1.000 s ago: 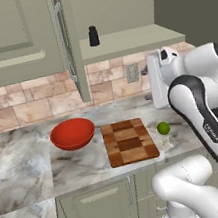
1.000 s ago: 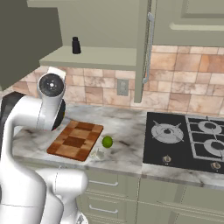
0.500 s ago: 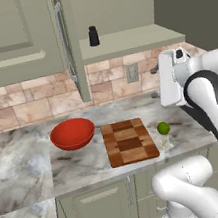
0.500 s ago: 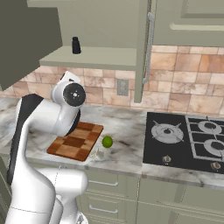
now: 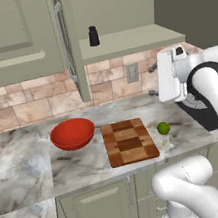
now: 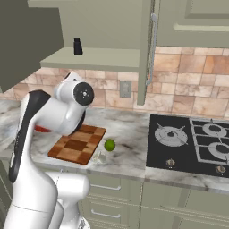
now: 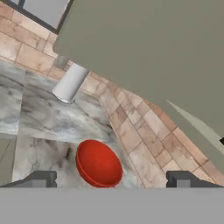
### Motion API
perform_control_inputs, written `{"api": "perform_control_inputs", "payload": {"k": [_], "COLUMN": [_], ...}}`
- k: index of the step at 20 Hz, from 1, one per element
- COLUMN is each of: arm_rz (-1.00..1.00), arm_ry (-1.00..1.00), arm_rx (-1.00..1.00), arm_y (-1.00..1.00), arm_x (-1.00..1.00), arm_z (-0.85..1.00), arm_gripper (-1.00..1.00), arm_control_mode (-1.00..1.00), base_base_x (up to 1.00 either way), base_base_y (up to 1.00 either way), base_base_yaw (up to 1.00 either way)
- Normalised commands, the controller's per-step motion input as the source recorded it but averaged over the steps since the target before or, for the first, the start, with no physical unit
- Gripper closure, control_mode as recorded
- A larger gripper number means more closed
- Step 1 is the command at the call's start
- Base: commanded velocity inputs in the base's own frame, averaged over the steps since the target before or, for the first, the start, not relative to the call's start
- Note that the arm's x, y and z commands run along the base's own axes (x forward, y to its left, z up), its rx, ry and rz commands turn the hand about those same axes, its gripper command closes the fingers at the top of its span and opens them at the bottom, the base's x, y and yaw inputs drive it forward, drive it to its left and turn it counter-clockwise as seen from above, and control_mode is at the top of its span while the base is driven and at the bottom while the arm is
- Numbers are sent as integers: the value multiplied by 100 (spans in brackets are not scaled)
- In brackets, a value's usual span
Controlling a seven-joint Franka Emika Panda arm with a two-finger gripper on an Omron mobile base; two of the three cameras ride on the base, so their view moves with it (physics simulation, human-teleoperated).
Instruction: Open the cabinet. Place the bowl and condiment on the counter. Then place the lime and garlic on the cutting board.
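Both doors of the cabinet (image 5: 129, 41) stand open, and the small black condiment (image 5: 93, 35) (image 6: 78, 46) stands on its shelf. On the counter (image 5: 29, 160) sits the red bowl (image 5: 73, 133) (image 7: 98, 163), left of the chequered cutting board (image 5: 128, 141) (image 6: 77, 144). The lime (image 5: 163, 128) (image 6: 109, 145) lies just off the board's right edge, with the whitish garlic (image 5: 165, 143) (image 6: 102, 156) in front of it. My gripper (image 5: 152, 79) (image 7: 111, 180) hovers open and empty above the counter's right part, pointing left toward the bowl.
A black hob (image 6: 192, 141) lies in the counter right of the board. A white cylinder (image 7: 70, 82) stands on the counter beyond the bowl. A silver bar handle (image 5: 63, 43) juts from the open door's edge near the shelf. A wall socket (image 5: 132, 72) sits on the tiled backsplash.
The arm has swung its upper joints to the right and forward over the counter, and the hand has turned a little. Bowl, board, lime, garlic and bottle have stayed put.
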Motion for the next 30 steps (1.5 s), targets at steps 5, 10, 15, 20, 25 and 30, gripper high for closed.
{"api": "perform_control_inputs", "payload": {"k": [5,10,15,20,25,30], "arm_rz": [5,4,0,0,0,0], "arm_ry": [3,0,0,0,0,0], "arm_rx": [8,5,0,0,1,4], "arm_y": [4,10,34,17,1,1], "arm_x": [0,0,0,4,4,5], "arm_z": [30,20,5,18,29,31], "arm_gripper": [-100,-100,-100,-100,-100,-100], "arm_control_mode": [-100,-100,-100,-100,-100,-100], "base_base_x": [0,0,0,0,0,0], "base_base_y": [0,0,0,0,0,0], "base_base_yaw": [0,0,0,0,0,0]}}
